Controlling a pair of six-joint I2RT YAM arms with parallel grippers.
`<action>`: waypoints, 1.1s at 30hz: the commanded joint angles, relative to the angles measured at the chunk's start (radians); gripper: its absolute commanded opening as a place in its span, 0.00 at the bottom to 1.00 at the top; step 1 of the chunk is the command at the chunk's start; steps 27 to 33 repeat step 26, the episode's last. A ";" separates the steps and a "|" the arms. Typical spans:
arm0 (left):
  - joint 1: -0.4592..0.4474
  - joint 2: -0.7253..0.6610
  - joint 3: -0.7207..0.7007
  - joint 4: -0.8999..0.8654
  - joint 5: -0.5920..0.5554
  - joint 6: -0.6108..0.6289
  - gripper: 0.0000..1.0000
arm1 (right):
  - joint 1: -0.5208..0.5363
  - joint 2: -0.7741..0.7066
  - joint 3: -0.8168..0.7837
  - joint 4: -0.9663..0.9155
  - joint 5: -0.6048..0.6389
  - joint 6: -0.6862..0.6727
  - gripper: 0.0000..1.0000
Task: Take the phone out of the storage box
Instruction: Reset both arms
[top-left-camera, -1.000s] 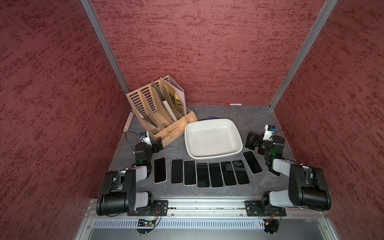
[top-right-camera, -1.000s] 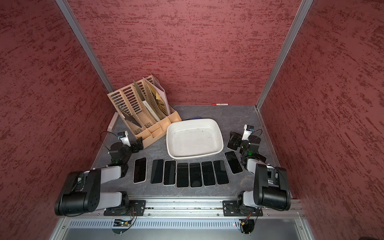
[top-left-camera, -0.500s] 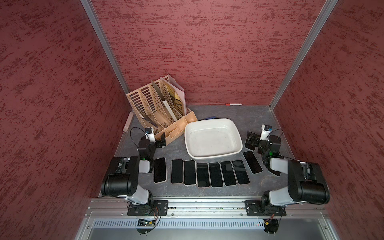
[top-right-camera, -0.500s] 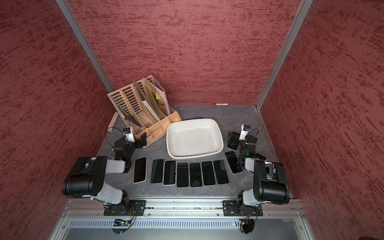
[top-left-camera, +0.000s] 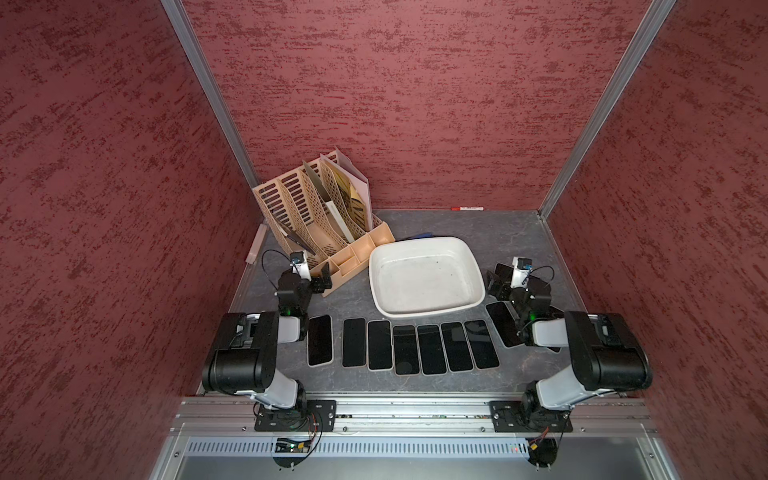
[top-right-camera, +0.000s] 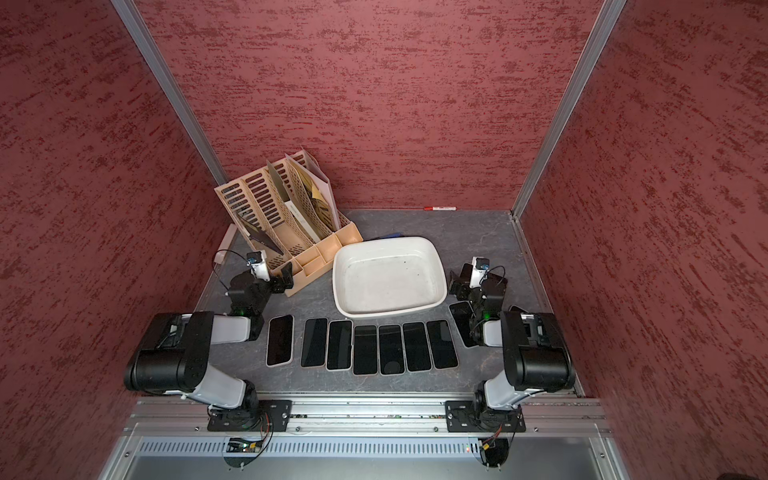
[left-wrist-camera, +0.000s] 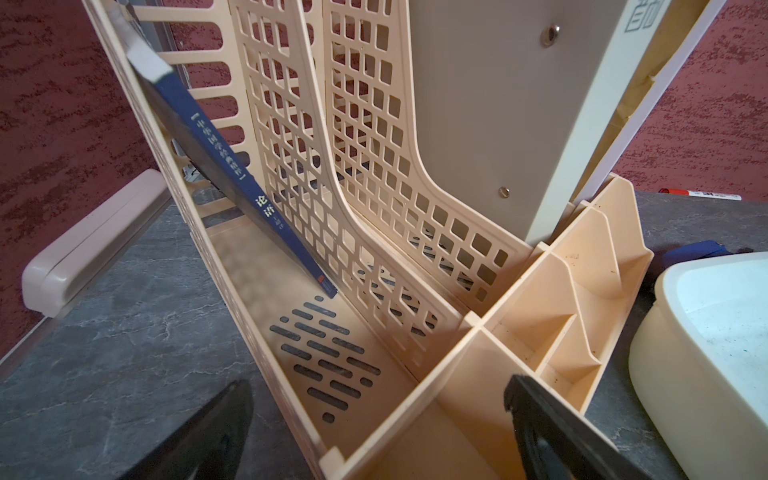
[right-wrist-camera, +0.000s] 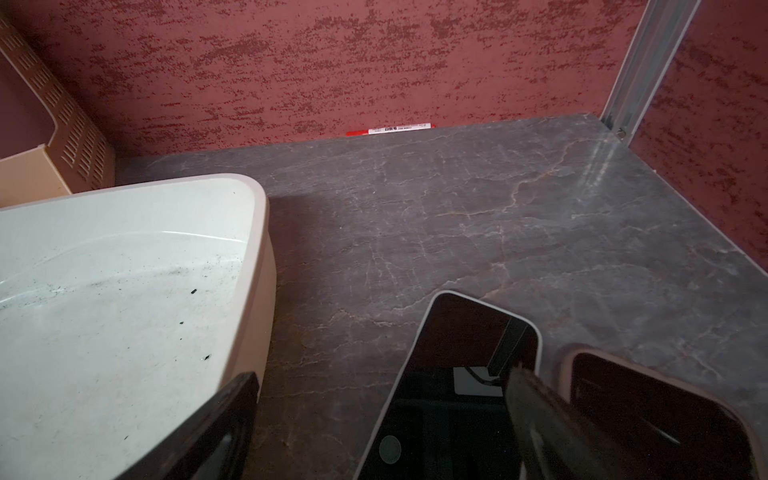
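Storage box showing smooth off-white plastic, floor looking scuffed. File organizer looking matt beige plastic. Phone screens shining glossy black. Tabletop appearing matt grey, stone-veined. Walls showing rough red texture.

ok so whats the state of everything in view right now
storage box: upright, empty
phones: flat on the table, screens dark
left fingers: open, holding nothing
right fingers: open, holding nothing
file organizer: standing, a book leaning inside
marker: lying by the back wall
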 joint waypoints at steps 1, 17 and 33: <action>-0.008 0.006 0.008 -0.002 -0.016 0.020 1.00 | 0.028 -0.006 0.044 -0.022 0.054 -0.035 0.99; -0.015 0.006 0.007 -0.001 -0.026 0.021 1.00 | 0.041 -0.005 0.044 -0.023 0.068 -0.043 0.99; -0.014 0.005 0.007 -0.001 -0.026 0.021 1.00 | 0.044 -0.006 0.046 -0.024 0.050 -0.053 0.98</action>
